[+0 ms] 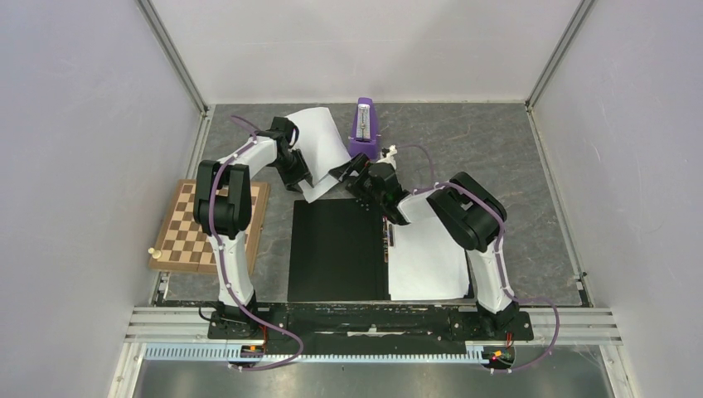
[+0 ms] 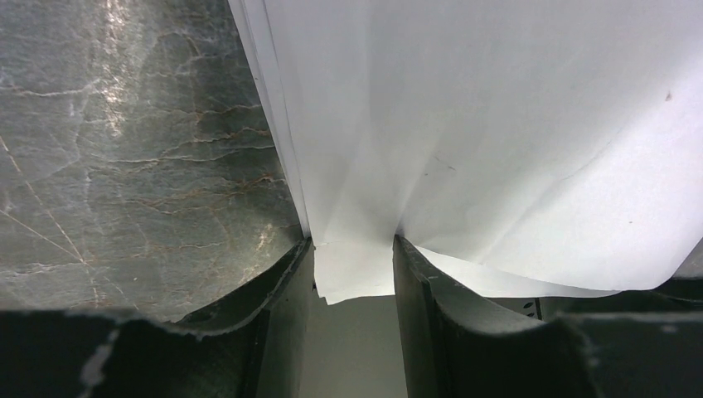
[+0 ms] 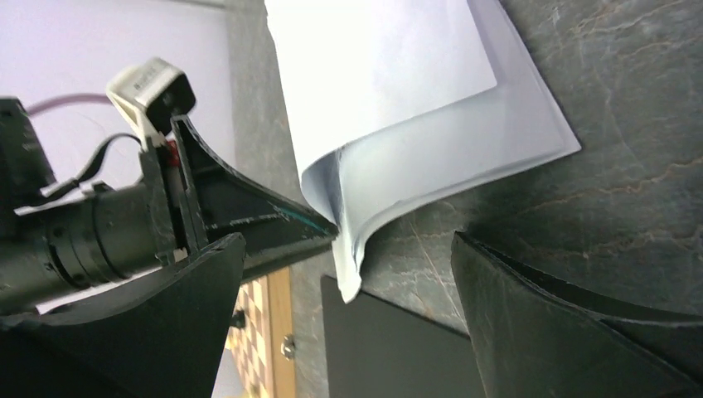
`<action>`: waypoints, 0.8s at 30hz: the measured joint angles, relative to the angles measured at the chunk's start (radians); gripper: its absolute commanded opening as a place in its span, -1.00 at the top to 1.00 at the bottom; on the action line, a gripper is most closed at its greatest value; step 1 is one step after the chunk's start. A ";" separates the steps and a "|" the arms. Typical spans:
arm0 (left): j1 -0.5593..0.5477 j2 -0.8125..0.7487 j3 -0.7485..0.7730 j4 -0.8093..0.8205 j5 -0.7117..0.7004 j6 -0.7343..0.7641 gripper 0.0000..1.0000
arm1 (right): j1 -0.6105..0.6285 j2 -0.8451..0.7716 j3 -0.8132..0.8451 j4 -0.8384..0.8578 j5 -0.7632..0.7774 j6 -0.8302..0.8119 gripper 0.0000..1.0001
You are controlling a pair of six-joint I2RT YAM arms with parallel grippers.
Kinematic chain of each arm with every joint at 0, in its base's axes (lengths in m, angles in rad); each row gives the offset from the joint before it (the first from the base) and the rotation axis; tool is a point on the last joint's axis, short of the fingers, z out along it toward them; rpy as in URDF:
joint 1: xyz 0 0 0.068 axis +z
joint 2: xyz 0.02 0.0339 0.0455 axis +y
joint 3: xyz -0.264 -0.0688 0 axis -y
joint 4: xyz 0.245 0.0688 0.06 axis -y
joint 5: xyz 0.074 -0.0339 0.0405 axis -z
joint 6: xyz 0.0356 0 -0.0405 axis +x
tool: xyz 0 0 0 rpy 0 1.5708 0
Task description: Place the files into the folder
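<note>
The left pincer (image 2: pixel 352 249) is half closed, pinching the near edge of the files (image 1: pixel 319 137), which curl up off the counter (image 1: pixel 489 141) just beyond the open folder (image 1: pixel 338 249). The right pincer (image 3: pixel 348 240) gapes wide, empty. The sheets look light, floppy and prone to sliding apart, so grip deep across the stack's edge.

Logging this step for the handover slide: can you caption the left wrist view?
Left gripper pinching the edge of several white paper sheets over the grey marbled table.

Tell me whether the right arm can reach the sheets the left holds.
Probably yes: the right end effector stands open, a corner of the sheets hangs right before it, nothing between.
</note>
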 measured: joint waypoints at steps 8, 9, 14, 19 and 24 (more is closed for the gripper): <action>0.010 0.000 0.000 -0.006 0.002 0.002 0.05 | -0.002 0.122 0.078 0.155 0.062 0.132 -0.96; 0.012 0.000 0.000 -0.007 0.002 0.002 0.05 | -0.003 0.135 0.092 0.162 0.066 0.144 -0.96; 0.019 0.000 0.000 -0.011 0.002 0.003 0.05 | -0.010 0.192 0.167 0.177 0.090 0.197 -0.77; 0.019 -0.004 -0.002 -0.015 -0.003 0.009 0.05 | -0.019 0.235 0.209 0.171 0.110 0.233 -0.09; 0.021 -0.026 -0.027 -0.025 -0.011 0.020 0.05 | -0.027 0.253 0.213 0.146 0.115 0.238 0.57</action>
